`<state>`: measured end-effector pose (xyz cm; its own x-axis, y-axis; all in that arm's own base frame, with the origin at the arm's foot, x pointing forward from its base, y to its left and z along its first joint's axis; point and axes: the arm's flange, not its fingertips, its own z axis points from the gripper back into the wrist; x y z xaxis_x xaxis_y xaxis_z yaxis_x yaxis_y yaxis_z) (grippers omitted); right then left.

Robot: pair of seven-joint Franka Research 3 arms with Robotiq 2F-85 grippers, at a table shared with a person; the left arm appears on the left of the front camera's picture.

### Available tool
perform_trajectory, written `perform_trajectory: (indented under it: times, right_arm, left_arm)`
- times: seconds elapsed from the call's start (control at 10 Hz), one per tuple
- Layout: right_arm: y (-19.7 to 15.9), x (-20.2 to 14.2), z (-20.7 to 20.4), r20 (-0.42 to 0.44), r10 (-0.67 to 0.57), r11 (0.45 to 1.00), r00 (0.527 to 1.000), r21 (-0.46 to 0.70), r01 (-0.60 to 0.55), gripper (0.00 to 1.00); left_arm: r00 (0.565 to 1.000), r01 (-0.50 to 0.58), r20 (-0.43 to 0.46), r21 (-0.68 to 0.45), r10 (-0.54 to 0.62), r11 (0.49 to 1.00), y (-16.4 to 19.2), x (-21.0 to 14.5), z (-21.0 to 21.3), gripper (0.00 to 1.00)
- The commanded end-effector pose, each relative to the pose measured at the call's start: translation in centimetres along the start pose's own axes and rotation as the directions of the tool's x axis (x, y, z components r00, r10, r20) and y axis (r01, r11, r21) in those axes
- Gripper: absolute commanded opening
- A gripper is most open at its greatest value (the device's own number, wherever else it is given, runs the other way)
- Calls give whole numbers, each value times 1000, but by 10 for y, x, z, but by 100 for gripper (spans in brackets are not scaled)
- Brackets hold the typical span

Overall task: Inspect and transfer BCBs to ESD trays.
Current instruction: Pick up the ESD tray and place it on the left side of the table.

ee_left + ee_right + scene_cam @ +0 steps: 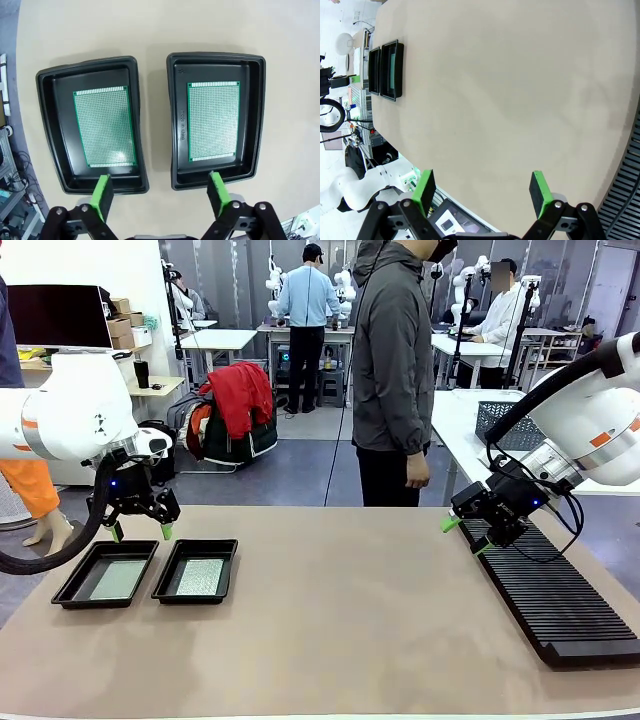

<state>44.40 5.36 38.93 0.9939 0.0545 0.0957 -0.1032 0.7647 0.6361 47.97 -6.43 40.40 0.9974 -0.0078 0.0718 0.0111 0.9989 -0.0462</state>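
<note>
Each shallow black plastic tray [95, 125] [216, 120] at ten o'clock carries one flat green circuit board [105, 126] [213, 121], apparently delivered, so left gripper [162, 194] and right gripper [462, 536] hover wide open, empty.

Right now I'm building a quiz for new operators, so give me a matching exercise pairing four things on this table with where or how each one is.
Column one:
1. left hand
2. right hand
3. two ESD trays
4. ribbed rack

Column two:
A. lies along the table's right side
B. open, above the trays' far edge
C. side by side, a green PCB flat in each
D. open, over the rack's far end

Pairs: 1-B, 2-D, 3-C, 4-A
</note>
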Motion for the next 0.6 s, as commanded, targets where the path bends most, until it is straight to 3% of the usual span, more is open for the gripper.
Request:
perform_trajectory:
  times: [0.0,0.5]
  right_arm:
    - [2,0,0,3,-16,1000,1000,-8,16,100]
    - [2,0,0,3,-16,1000,1000,-8,16,100]
  left_arm:
    - [1000,-2,2,0,2,1000,0,0,0,100]
    - [1000,-2,2,0,2,1000,0,0,0,100]
